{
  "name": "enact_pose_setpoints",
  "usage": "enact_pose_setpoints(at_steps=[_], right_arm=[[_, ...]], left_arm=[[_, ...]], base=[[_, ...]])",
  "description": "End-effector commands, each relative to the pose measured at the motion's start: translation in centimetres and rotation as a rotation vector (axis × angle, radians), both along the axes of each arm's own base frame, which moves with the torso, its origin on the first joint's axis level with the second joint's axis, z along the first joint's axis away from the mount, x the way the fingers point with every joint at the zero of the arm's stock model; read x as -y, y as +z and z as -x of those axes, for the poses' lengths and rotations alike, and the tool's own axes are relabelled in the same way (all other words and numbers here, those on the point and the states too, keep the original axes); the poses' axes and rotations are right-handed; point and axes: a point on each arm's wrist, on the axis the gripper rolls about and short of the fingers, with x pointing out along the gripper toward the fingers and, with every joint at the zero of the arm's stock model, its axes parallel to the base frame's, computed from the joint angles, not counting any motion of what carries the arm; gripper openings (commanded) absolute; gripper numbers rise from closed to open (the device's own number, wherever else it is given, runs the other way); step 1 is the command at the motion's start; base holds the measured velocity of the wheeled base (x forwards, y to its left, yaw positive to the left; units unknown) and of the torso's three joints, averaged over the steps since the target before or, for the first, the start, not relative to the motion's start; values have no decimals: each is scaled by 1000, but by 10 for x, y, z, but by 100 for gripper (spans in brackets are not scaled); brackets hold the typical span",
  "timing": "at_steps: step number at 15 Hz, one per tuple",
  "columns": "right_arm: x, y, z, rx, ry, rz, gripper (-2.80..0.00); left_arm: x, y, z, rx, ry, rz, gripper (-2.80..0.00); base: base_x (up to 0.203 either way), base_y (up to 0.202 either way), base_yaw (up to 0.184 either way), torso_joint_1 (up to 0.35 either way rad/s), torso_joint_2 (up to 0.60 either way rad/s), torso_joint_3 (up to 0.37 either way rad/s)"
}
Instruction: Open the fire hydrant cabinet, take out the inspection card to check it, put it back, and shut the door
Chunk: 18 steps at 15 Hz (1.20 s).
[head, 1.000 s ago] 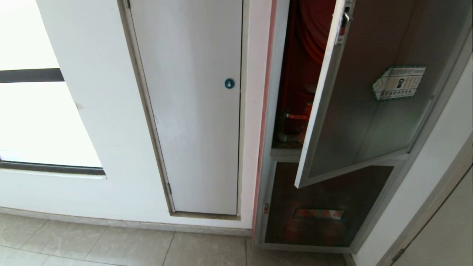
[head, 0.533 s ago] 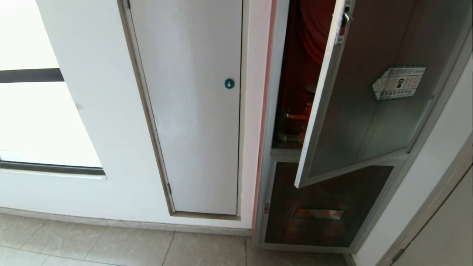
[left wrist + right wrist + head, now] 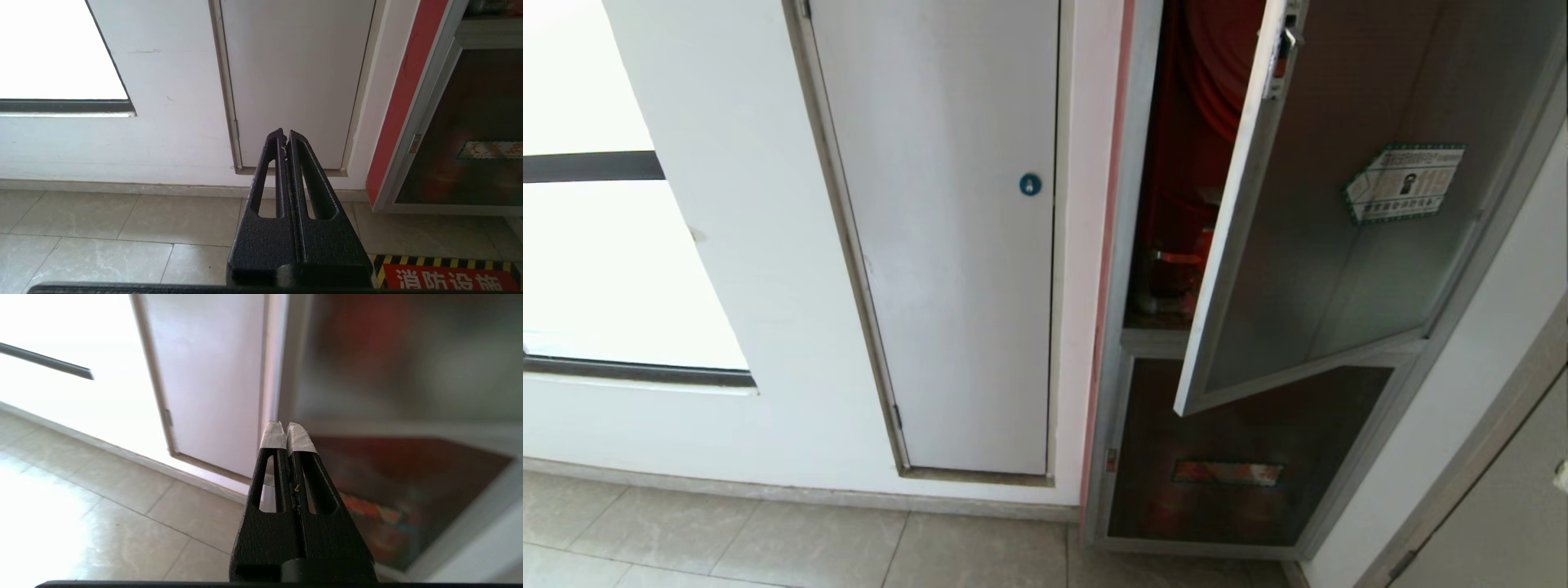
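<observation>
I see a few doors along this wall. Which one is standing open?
The glass door with the green-bordered sticker, swung out from the red cabinet. The white door and lower dark pane sit shut.

The fire hydrant cabinet [image 3: 1123,245] is a tall box set in the wall at about 2 o'clock in the head view, with a silver metal frame and a red inside where part of a red hose reel [image 3: 1217,57] shows at the top and a red valve [image 3: 1188,261] sits lower down. The door [image 3: 1339,245] is a dark glass pane in a silver frame, and it stands partly open, swung out toward 3 o'clock. It has a white sticker [image 3: 1405,184] with a green edge on the glass and a small metal latch [image 3: 1284,51] near the top of its free edge.
</observation>
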Motion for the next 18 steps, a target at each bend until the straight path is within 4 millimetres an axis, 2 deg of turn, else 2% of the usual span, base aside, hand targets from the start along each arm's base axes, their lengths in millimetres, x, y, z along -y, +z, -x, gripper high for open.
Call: enact_pose_setpoints(at_steps=[1,6,10,14,18], right_arm=[[-6,16,-49,-107,80,6,-280],[-39,31,-112,-185,253,17,-280],[-83,40,-163,-150,289,-28,-280],[-129,40,-202,-75,171,-44,-280],[-153,28,-240,32,-9,-85,-280]], left_arm=[[0,-2,-1,-7,0,0,-280],[0,-2,-1,-7,-1,-1,-280],[0,-2,-1,-7,-1,0,-280],[0,-2,-1,-7,-1,1,-280],[0,-2,-1,-7,-1,1,-280]], base=[[0,0,0,0,0,0],[0,0,0,0,0,0],[0,0,0,0,0,0],[0,0,0,0,0,0],[0,0,0,0,0,0]])
